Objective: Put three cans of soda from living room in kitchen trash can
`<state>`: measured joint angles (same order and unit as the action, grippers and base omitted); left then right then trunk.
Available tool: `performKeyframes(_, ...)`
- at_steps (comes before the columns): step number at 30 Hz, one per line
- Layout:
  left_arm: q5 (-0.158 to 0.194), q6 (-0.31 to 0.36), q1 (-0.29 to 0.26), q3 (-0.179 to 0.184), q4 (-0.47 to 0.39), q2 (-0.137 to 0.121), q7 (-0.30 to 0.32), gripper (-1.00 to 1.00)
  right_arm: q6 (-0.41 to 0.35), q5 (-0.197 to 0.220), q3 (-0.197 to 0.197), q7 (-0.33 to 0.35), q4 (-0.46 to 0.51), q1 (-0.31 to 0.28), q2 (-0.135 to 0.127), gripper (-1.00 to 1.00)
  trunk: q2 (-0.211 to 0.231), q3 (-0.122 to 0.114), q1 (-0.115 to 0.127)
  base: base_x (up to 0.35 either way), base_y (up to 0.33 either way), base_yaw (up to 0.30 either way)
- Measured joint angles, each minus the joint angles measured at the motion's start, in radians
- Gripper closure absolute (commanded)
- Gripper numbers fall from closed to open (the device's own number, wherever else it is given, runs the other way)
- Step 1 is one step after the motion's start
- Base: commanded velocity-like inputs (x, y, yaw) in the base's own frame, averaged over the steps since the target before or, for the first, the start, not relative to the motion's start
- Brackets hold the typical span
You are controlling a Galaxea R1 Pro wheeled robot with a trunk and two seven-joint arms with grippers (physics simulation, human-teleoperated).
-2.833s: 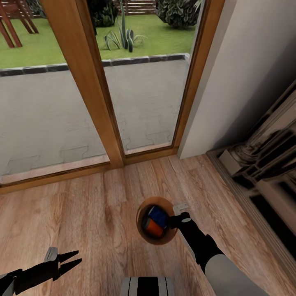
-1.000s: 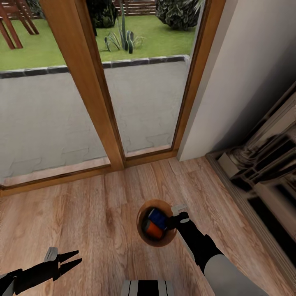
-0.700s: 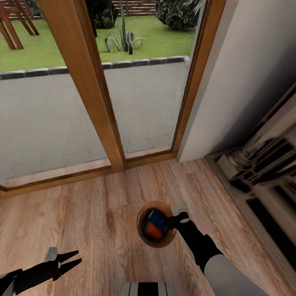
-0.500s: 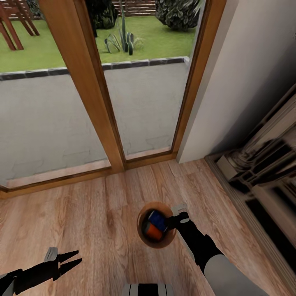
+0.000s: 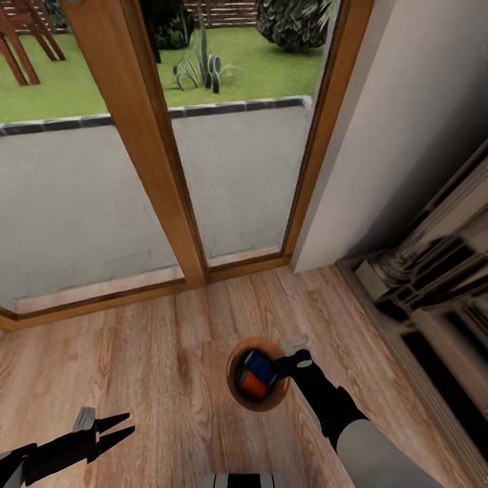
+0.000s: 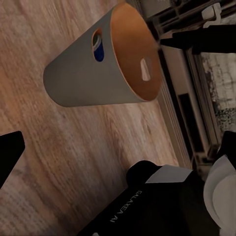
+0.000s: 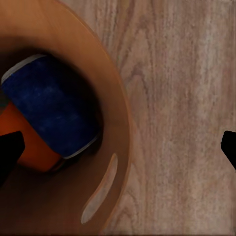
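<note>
Lower centre: right gripper (image 5: 293, 358) open above the rim of the tash can (image 5: 237, 393), which holds blue can (image 5: 259, 366) and orange can (image 5: 253, 384). Lower left: left gripper (image 5: 122, 427), fingers spread, empty.

Trash can (image 5: 234, 379): blue soda can (image 5: 259, 364) and orange soda can (image 5: 253, 385) lie inside, partly hidden by its wall; a third can cannot be made out. Right end effector (image 5: 293, 352): open above the rim. Left arm (image 5: 41, 455): cut off by the picture's edge.
</note>
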<state>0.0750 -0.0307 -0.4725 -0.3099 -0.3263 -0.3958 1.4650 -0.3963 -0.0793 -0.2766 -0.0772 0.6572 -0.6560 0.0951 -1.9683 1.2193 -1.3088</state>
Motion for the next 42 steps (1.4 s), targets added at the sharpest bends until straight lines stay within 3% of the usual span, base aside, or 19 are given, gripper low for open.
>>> performKeyframes(33,-0.001,0.0,0.0,0.002,0.0,0.0,-0.003,-1.0,0.002,0.0,0.0,-0.001,-0.001,0.0,0.0,-1.0,0.231,-0.107,0.126,0.0,0.0,0.0)
performKeyframes(42,-0.001,0.0,0.0,0.002,0.0,0.0,-0.003,-1.0,0.002,0.0,0.0,0.0,-0.001,0.001,0.0,-1.0,0.294,-0.146,0.161,0.0,0.0,0.0)
